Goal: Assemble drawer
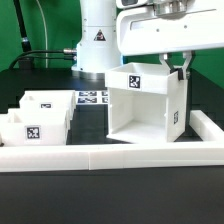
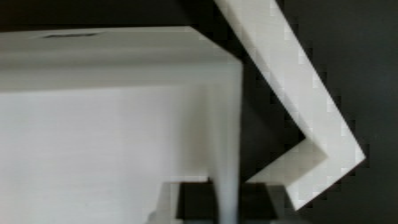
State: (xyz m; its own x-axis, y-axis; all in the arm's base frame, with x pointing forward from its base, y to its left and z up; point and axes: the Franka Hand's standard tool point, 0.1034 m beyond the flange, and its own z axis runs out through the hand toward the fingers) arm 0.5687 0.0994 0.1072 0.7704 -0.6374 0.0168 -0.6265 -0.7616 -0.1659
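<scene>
Worktop (image 1: pixel 90 125): black, carrying every part.
Housing (image 1: pixel 148 105): upright, directly under the claw (image 1: pixel 181 72).
Trays (image 1: pixel 47 108): two, side by side, well apart from the claw, left of the housing in the exterior view.
Claw: clamped on the housing's side wall, at its top edge.

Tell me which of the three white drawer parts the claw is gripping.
The large housing: the claw grips its side wall. The two small trays sit untouched, apart on the exterior view's left.

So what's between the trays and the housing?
Between the trays and housing, the exterior view shows bare table and, farther back, the marker board.
</scene>
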